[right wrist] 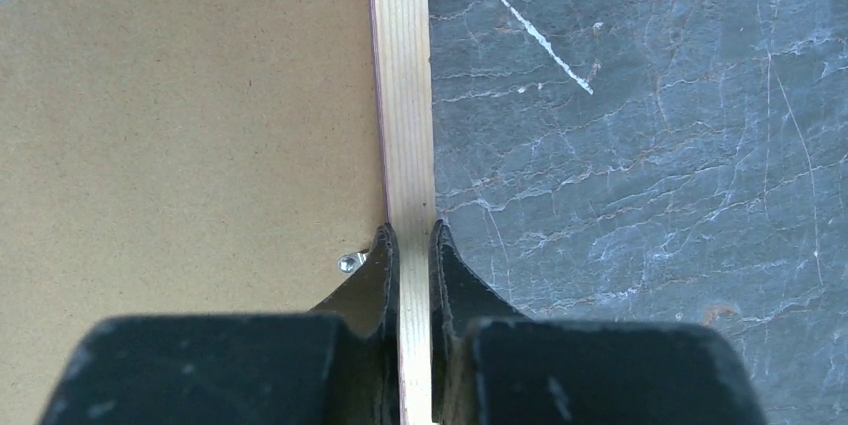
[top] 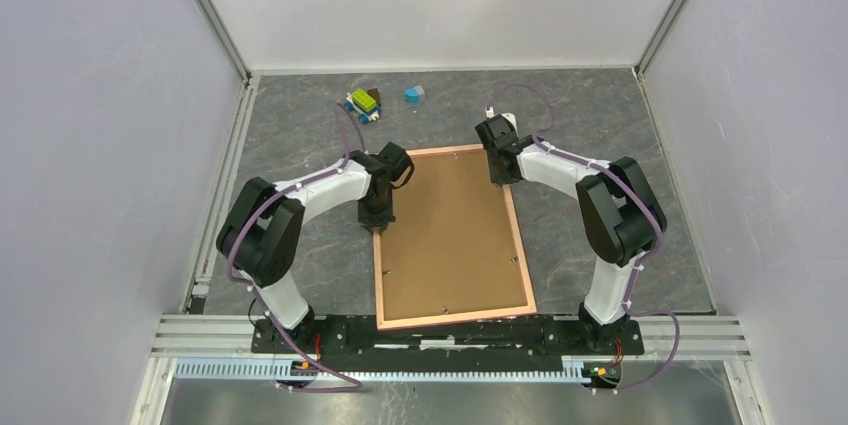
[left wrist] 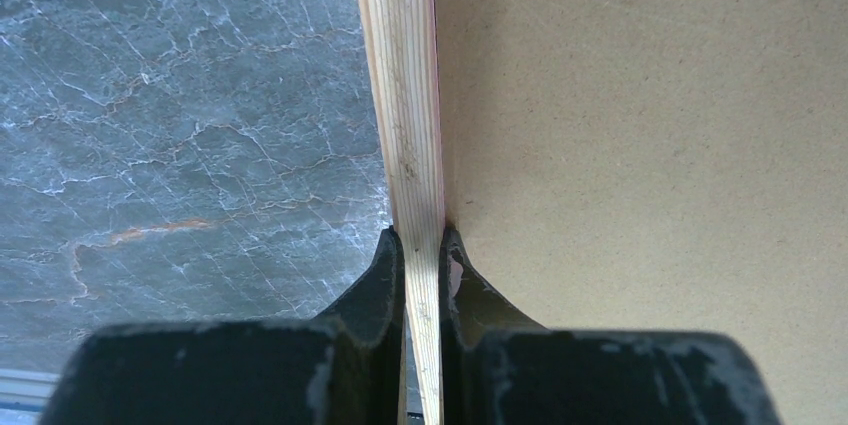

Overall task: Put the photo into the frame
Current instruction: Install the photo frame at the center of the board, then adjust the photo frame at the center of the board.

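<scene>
The frame (top: 455, 319) lies flat on the grey table with its brown backing board (top: 450, 245) facing up. My left gripper (top: 375, 223) is shut on the frame's left rail, toward its far end. In the left wrist view the pale wood rail (left wrist: 400, 95) runs between the left gripper (left wrist: 422, 235) jaws, which press both its sides. My right gripper (top: 497, 180) is shut on the right rail near the far corner. The right wrist view shows that rail (right wrist: 402, 75) pinched in the right gripper (right wrist: 410, 230), beside a small metal tab (right wrist: 350, 263). The photo is out of view.
A cluster of small toy blocks (top: 363, 103) and a blue block (top: 412, 94) lie at the back of the table. White walls close in the left, right and far sides. A metal rail (top: 700, 335) carries the arm bases at the near edge.
</scene>
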### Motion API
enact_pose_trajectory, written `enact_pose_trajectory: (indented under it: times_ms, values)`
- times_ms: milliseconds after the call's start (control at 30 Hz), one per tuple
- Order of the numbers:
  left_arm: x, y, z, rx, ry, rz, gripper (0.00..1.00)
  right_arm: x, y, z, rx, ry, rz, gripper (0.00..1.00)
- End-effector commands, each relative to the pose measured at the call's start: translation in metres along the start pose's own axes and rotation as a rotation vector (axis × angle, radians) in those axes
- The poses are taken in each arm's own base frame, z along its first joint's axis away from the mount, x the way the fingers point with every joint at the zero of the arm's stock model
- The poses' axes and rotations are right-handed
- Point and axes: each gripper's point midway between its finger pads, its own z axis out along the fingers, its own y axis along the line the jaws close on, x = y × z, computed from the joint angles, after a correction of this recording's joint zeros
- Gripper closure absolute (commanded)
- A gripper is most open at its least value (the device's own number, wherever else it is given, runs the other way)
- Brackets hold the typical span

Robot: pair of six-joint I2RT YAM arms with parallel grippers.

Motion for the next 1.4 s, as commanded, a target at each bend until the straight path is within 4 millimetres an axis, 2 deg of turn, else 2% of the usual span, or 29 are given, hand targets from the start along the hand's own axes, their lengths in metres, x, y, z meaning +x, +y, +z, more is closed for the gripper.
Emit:
enact_pose_trajectory:
  times_ms: [0,100,133,200,267,367,467,500,533,567,600,633,700,767,833,933,1000,1067,1133,1367]
  values:
    - [-0.011,-0.003,0.012,-0.030,-0.032,-0.001,0.98,0.010,0.023,-0.014,-0.095,0.052,0.012,0.91]
    - [-0.015,-0.004,0.012,-0.033,-0.031,0.009,0.98,-0.008,0.014,-0.026,-0.097,0.005,0.007,0.80]
    - [-0.019,-0.003,0.012,-0.046,-0.035,0.023,0.98,-0.015,0.012,-0.033,-0.109,-0.020,0.000,0.73]
    - [-0.030,0.010,0.011,-0.131,-0.052,0.094,0.98,-0.024,0.006,-0.047,-0.130,-0.069,-0.005,0.53]
    - [-0.047,0.025,0.008,-0.247,-0.078,0.183,0.98,-0.027,0.004,-0.061,-0.180,-0.117,-0.009,0.40]
    - [-0.073,0.039,0.006,-0.377,-0.111,0.289,0.98,-0.018,-0.006,-0.074,-0.240,-0.148,0.020,0.36]
    - [-0.106,0.039,-0.009,-0.443,-0.188,0.300,0.98,-0.007,-0.018,-0.083,-0.244,-0.162,0.023,0.35]
    - [-0.117,0.037,-0.015,-0.441,-0.216,0.284,0.92,-0.001,-0.021,-0.083,-0.241,-0.158,0.020,0.35]
    - [-0.124,0.034,-0.022,-0.422,-0.238,0.257,0.71,0.004,-0.024,-0.084,-0.238,-0.156,0.017,0.35]
    - [-0.130,0.031,-0.030,-0.387,-0.254,0.218,0.37,0.008,-0.027,-0.085,-0.233,-0.153,0.012,0.35]
    - [-0.132,0.026,-0.039,-0.325,-0.259,0.172,0.21,0.012,-0.031,-0.086,-0.225,-0.149,0.011,0.36]
    - [-0.130,0.019,-0.045,-0.261,-0.256,0.134,0.13,0.014,-0.035,-0.089,-0.215,-0.151,0.006,0.36]
    - [-0.120,0.007,-0.068,-0.118,-0.260,0.044,0.05,0.019,-0.043,-0.093,-0.193,-0.157,0.007,0.36]
    - [-0.096,-0.002,-0.084,0.001,-0.228,-0.072,0.01,0.020,-0.047,-0.100,-0.190,-0.177,0.009,0.36]
    - [-0.057,-0.005,-0.089,0.079,-0.142,-0.273,0.01,0.018,-0.049,-0.106,-0.194,-0.197,0.017,0.36]
    - [0.006,-0.021,-0.094,0.244,-0.005,-0.565,0.01,0.014,-0.047,-0.112,-0.215,-0.216,0.028,0.36]
    - [0.041,-0.034,-0.092,0.339,0.084,-0.741,0.01,0.011,-0.044,-0.115,-0.233,-0.223,0.033,0.37]
    - [0.074,-0.045,-0.083,0.379,0.180,-0.910,0.06,0.008,-0.042,-0.117,-0.245,-0.226,0.034,0.37]
    - [0.093,-0.051,-0.079,0.401,0.210,-1.007,0.17,0.008,-0.040,-0.118,-0.251,-0.225,0.034,0.38]
    - [0.126,-0.067,-0.047,0.343,0.310,-1.054,0.20,0.017,-0.042,-0.119,-0.251,-0.216,0.043,0.38]
